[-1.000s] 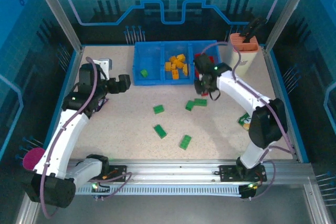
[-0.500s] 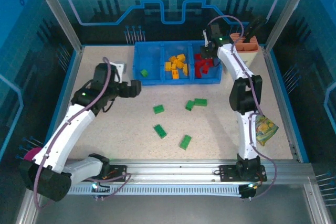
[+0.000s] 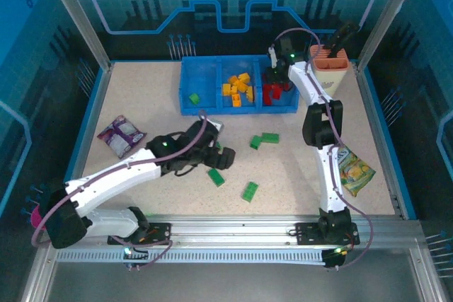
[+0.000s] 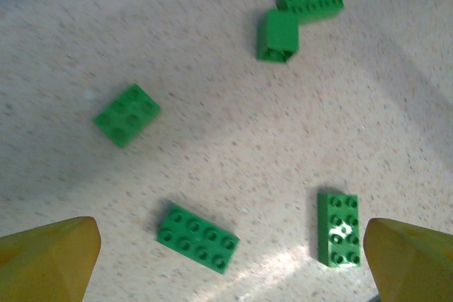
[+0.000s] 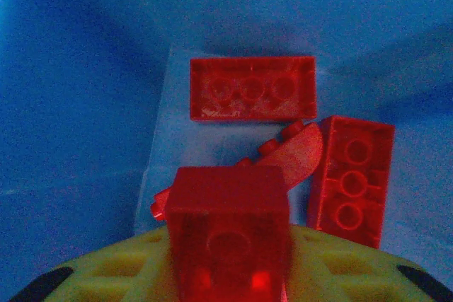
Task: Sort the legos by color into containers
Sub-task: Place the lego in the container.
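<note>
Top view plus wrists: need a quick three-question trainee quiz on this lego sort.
1. Count: how many green bricks lie loose on the table?
2. True or false: the left pincer is shut on a brick.
3. In the blue bin tray, the right pincer is over the compartment holding: A green bricks, B orange-yellow bricks, C red bricks?
Key: 1 five; 2 false; 3 C.

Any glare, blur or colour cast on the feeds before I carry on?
Top external: evenly lit and sharp, with a blue tint from the enclosure walls. Left wrist: slightly soft, a pale band of light crosses the table, and a white glare spot sits on the lower-right green brick. Right wrist: dim, heavy blue cast; the nearest red brick is blurred, the bricks behind it sharper.
</note>
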Action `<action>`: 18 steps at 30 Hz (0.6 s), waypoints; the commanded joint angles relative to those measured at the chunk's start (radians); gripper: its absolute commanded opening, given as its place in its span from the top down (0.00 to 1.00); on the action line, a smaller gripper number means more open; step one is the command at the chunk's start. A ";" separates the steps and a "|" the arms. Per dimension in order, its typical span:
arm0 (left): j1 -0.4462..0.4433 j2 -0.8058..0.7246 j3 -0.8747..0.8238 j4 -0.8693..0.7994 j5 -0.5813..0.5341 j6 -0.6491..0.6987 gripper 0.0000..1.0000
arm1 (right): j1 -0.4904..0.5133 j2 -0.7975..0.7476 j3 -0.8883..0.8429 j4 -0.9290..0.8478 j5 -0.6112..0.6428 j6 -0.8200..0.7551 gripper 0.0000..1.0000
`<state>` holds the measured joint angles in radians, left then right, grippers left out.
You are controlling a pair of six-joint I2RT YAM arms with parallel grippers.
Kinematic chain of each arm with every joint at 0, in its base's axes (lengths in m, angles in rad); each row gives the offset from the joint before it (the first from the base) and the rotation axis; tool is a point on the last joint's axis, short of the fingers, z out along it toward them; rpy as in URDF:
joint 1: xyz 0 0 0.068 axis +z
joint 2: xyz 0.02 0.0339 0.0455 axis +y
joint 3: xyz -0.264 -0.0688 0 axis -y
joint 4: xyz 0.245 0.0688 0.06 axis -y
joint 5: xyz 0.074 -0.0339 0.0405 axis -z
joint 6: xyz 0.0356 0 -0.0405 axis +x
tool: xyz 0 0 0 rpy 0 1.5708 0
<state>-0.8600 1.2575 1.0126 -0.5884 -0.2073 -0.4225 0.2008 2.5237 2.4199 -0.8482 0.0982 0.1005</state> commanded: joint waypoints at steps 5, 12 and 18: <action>-0.160 0.163 0.011 0.045 -0.023 -0.130 0.04 | -0.002 -0.105 -0.085 0.013 -0.051 -0.025 0.47; -0.272 0.323 0.077 0.032 -0.052 -0.143 0.07 | 0.007 -0.175 -0.158 0.013 -0.038 -0.029 0.47; -0.303 0.431 0.120 0.006 -0.042 -0.169 0.10 | 0.016 -0.230 -0.178 -0.001 -0.041 -0.027 0.48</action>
<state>-1.1538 1.6512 1.0946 -0.5526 -0.2359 -0.5583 0.2031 2.3589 2.2631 -0.8368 0.0696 0.0845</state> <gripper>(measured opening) 0.901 0.520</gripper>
